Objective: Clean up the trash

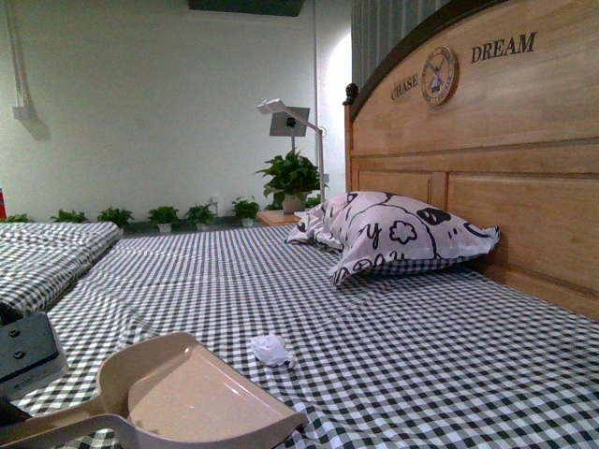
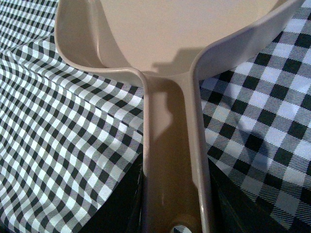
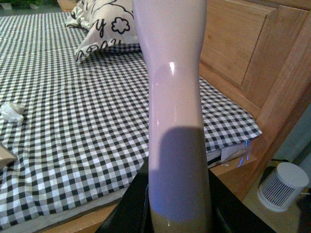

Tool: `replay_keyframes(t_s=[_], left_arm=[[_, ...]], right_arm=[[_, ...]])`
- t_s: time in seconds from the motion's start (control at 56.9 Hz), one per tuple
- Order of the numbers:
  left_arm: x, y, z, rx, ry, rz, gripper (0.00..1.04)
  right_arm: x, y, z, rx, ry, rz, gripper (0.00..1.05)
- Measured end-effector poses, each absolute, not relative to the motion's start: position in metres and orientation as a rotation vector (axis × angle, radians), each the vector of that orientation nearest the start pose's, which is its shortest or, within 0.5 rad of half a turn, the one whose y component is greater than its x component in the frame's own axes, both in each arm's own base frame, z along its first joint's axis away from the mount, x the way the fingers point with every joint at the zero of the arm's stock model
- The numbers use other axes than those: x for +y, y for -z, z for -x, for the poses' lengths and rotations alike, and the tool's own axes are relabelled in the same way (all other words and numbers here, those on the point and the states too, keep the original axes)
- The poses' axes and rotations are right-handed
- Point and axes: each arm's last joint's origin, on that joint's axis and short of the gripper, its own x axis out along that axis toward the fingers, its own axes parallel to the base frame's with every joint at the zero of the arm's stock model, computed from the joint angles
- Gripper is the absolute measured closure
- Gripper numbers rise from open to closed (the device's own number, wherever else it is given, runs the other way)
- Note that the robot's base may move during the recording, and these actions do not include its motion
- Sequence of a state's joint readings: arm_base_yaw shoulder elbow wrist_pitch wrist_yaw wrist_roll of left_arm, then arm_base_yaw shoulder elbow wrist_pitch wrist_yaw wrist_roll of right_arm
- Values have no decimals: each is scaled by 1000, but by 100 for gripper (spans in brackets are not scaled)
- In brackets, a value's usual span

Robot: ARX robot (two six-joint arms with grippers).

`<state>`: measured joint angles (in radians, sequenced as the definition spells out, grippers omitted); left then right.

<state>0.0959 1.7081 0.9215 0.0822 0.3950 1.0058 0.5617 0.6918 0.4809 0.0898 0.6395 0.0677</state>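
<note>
Left wrist view: the left gripper (image 2: pixel 175 211) has its dark fingers (image 2: pixel 129 206) closed on either side of the channel-shaped stem of a beige dustpan (image 2: pixel 170 29), gripping it low on the stem. The pan's scoop spreads away from the fingers over the checked sheet (image 2: pixel 63 145). In the right wrist view the right gripper (image 3: pixel 177 213) is clamped on a pale handle (image 3: pixel 172 97), glossy and swelling wider away from the fingers. Its working end is out of frame, so what kind of tool it is cannot be told.

From the front view, the dustpan (image 1: pixel 187 393) lies low at the near edge of the bed, its open lip turned toward the headboard (image 1: pixel 487 168). The trash (image 1: pixel 271 349), a small lumpy white wad with no clear long axis, sits on the sheet near that lip, apart from it, just off its far end. It is well short of the pillow (image 1: pixel 393 234), which lies at the headboard end.

The left arm is plainly the nearer one. Seen from the right wrist, the trash (image 3: pixel 10 111) lies well across the sheet, away from the headboard corner where that arm hangs. My judgement is that the wad would be swept away from the headboard into the lip.
</note>
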Motion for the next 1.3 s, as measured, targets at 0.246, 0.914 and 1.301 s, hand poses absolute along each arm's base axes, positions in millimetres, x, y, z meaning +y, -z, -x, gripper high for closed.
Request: replay_keyframes(t_s=[0.246,0.914,1.301], left_arm=[[21,-173,-343,476,597,-788,76],[21,-173,-343,475,598,-788,76],[21,-173,-343,475,598,-788,76]], right_arm=[[73,-271,-171,298,-27,-17,85],[177,-205,-441,529,-178,161,85],[219,-166,-492,614,-134,257,85]])
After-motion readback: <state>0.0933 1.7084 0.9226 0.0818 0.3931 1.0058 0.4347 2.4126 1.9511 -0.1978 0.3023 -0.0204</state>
